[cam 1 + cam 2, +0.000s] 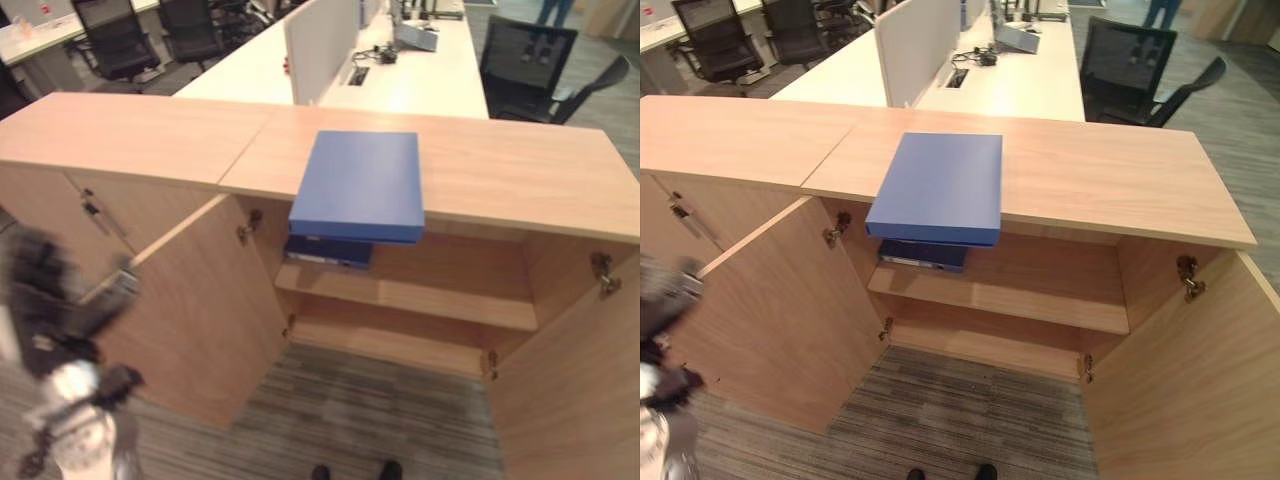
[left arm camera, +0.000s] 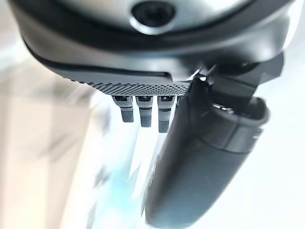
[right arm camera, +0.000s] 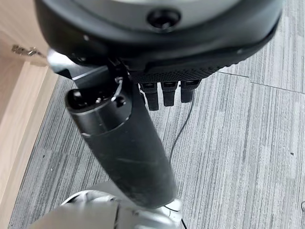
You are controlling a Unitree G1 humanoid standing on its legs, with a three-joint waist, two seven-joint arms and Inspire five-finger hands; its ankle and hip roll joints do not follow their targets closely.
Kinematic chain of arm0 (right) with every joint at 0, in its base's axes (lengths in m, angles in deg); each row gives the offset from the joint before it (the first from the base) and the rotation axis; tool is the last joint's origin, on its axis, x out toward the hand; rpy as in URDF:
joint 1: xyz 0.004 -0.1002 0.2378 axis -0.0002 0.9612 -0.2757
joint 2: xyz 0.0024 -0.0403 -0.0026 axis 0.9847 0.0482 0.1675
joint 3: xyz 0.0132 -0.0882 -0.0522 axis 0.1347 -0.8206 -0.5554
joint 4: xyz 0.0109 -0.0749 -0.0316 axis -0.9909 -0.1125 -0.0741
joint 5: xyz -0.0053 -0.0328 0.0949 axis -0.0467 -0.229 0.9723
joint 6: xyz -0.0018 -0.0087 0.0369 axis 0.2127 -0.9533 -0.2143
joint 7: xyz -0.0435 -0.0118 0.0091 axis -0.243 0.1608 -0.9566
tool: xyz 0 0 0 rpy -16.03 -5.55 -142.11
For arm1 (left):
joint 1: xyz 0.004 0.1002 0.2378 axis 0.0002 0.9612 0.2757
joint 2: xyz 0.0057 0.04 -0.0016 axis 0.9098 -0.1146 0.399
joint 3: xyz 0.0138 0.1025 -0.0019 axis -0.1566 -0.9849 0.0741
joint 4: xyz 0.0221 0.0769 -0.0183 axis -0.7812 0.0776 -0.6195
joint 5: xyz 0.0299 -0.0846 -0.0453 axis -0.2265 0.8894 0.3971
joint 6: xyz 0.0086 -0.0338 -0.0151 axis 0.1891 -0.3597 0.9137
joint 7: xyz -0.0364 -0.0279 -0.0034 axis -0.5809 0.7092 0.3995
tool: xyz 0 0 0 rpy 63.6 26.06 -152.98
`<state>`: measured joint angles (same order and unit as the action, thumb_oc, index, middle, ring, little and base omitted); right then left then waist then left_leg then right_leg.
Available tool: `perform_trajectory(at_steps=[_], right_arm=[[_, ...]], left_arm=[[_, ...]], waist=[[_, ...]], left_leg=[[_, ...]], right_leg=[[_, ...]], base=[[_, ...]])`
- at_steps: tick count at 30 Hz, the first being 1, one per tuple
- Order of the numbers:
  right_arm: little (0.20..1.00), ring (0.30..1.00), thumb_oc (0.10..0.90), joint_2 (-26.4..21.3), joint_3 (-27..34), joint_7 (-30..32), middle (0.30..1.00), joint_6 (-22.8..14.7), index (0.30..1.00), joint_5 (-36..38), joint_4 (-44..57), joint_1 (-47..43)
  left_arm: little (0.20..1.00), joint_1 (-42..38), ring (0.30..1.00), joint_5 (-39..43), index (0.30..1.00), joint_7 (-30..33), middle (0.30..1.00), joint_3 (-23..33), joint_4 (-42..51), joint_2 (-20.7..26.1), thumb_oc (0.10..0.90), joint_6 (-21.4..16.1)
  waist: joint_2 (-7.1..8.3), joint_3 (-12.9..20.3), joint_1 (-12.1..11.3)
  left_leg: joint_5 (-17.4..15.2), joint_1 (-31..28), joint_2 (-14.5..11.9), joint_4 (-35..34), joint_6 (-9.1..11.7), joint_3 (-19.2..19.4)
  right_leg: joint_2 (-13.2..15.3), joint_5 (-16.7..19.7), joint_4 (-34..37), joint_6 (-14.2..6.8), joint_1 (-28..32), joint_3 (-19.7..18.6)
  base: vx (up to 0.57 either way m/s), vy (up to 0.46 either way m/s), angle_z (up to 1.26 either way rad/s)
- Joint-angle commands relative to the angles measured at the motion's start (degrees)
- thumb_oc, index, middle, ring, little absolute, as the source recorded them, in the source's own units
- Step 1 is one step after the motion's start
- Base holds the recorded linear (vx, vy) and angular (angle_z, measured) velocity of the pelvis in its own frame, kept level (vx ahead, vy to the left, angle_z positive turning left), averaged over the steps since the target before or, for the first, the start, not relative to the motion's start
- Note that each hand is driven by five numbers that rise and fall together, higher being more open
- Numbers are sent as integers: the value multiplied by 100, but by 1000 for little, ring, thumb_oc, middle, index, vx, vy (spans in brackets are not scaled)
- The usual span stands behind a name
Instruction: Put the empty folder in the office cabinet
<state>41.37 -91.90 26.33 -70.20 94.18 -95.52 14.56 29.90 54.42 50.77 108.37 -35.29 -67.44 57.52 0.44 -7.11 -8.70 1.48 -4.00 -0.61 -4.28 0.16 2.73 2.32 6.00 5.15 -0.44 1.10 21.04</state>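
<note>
The blue folder (image 1: 360, 183) lay flat on the cabinet top (image 1: 520, 170), its near edge jutting out over the open compartment, with neither hand on it. It looked stiff and boxy, and being empty it was probably light; its smooth cover seemed likely to slide on the wood. The overhanging near edge appeared the best place to take hold, thumb above and fingers beneath. Both doors (image 1: 215, 320) stood wide open. Another folder (image 1: 923, 255) already lay on the upper shelf (image 1: 420, 298) at the left, leaving free room beside it and on the shelf below. The left hand (image 1: 60, 300) was swinging quickly, raised by the left door, fingers relaxed and empty. The right hand (image 3: 164, 90) hung over the grey carpet (image 1: 960, 420), likewise relaxed and holding nothing. Behind the cabinet stretched white desks (image 1: 420, 75) and black chairs (image 1: 525, 60).
</note>
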Motion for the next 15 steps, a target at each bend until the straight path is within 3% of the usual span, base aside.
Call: perform_trajectory(at_steps=[1, 8, 11, 15], right_arm=[[900, 900, 800, 66, -357, 128, 900, -232, 900, 74, -105, -568], [900, 900, 800, 208, -463, 190, 900, -260, 900, 60, -173, -615], [900, 900, 800, 223, -479, 230, 900, -259, 900, 47, -195, -611], [900, 900, 800, 173, -483, 210, 900, -212, 900, -5, -240, -649]], left_arm=[[900, -253, 900, -1283, 900, 272, 900, -832, 238, 670, 800, -448], [900, -751, 900, -1835, 900, 725, 900, -1011, 782, 908, 800, -483], [900, -866, 900, -1970, 900, 596, 900, -1220, 915, 1144, 800, -485], [900, -905, 900, -1680, 900, -107, 900, -1699, 974, 1541, 800, -558]], waist=[[144, 23, 115], [133, 114, 152], [117, 155, 166], [85, 210, 230]], left_leg=[[-207, -70, -4, -72, 343, -2], [-245, -160, 2, -72, 359, 8], [-262, -203, 2, -72, 356, 8], [-291, -247, 11, -72, 343, 34]], right_leg=[[276, -441, -15, -589, 438, -212], [285, -459, -15, -609, 515, -199], [288, -469, -15, -615, 553, -190], [283, -465, -15, -611, 577, -196]], base=[[38, -30, 3], [14, -2, 0], [6, 2, -1], [0, 2, 1]])
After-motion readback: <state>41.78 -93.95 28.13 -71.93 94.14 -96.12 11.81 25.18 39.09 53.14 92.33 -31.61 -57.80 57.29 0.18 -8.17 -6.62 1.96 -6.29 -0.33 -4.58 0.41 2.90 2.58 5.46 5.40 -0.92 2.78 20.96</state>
